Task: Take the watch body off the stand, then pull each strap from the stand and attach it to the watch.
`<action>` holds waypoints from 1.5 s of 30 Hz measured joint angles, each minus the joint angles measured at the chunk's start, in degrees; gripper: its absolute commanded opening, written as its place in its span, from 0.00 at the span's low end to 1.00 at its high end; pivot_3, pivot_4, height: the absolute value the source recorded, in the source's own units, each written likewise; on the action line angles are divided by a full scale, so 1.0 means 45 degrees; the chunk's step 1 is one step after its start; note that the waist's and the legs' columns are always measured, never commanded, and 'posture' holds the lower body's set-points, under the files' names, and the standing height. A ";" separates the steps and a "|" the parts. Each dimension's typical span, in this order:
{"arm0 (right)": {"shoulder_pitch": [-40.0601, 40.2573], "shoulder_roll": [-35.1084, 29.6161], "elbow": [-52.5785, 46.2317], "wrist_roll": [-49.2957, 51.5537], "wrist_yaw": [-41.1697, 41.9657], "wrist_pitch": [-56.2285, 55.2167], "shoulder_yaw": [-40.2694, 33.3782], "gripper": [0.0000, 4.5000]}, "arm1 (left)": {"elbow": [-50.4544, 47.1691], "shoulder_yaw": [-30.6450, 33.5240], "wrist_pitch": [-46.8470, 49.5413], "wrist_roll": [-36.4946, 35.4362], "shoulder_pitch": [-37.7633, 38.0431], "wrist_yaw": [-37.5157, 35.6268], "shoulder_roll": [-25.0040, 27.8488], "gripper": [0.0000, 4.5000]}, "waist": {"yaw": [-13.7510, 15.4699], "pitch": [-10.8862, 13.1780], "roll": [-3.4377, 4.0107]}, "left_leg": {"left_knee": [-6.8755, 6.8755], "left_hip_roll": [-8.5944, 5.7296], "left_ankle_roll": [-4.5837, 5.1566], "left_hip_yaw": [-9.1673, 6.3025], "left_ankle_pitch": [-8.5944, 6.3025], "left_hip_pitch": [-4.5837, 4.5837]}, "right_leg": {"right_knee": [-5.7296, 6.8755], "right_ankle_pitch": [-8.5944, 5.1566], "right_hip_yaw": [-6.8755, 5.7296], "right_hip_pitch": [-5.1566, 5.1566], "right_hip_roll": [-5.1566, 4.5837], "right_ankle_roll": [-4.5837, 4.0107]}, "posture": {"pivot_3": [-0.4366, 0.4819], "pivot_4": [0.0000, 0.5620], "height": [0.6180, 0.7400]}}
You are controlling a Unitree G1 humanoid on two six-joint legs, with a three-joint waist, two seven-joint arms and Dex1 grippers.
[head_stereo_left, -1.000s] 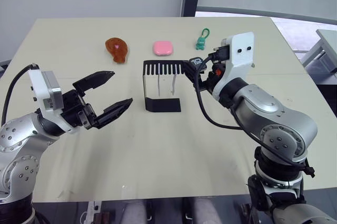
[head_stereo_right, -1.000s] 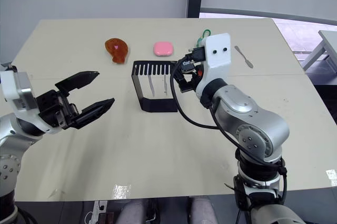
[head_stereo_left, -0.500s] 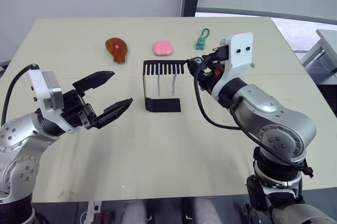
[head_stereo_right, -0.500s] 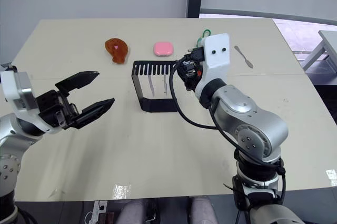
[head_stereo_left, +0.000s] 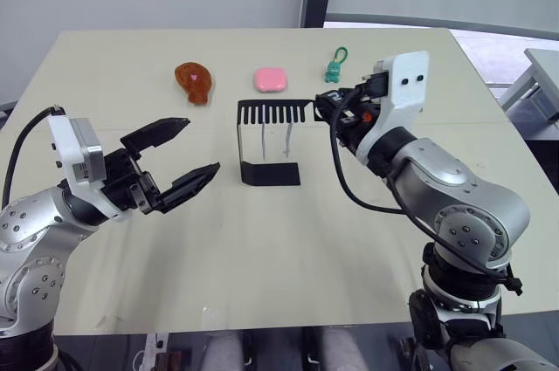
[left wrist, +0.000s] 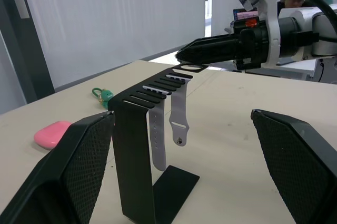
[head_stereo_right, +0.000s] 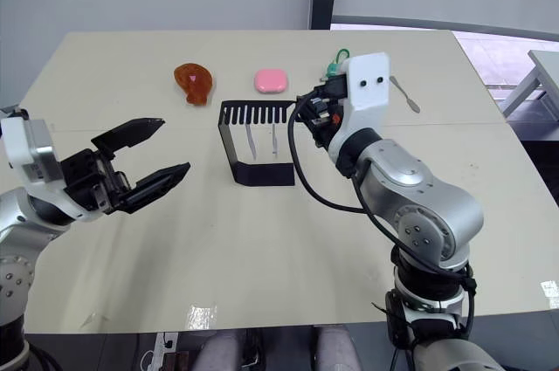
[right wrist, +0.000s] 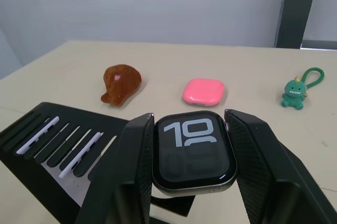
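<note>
Right hand closed on watch body, centre of frame, beside stand top. Left hand open lower left, probably waiting for straps hanging from stand.

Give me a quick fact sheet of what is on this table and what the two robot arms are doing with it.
right pincer: shut on the watch body, held beside the stand's top edge
left pincer: open, holding nothing, apart from the stand
stand: black, slotted top, upright on the table
straps: two pale bands hanging from the stand's slots
beyond the stand: brown drumstick toy, pink block, green dinosaur keyring
near the right arm: grey spatula
</note>
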 measured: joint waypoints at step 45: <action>0.9572 -0.0825 0.5788 -0.4169 0.5738 -1.1289 -0.1502 0.99 | 0.1512 -0.3780 -0.1625 0.2347 -0.1045 -0.4186 0.0193 1.00 | 0.0058 -0.0028 -0.0040 | -0.0032 0.0014 -0.0020 0.0027 0.0035 0.0036 | -0.0074 0.0000 0.0052 0.0017 0.0072 0.0000 | 0.48 0.27 1.00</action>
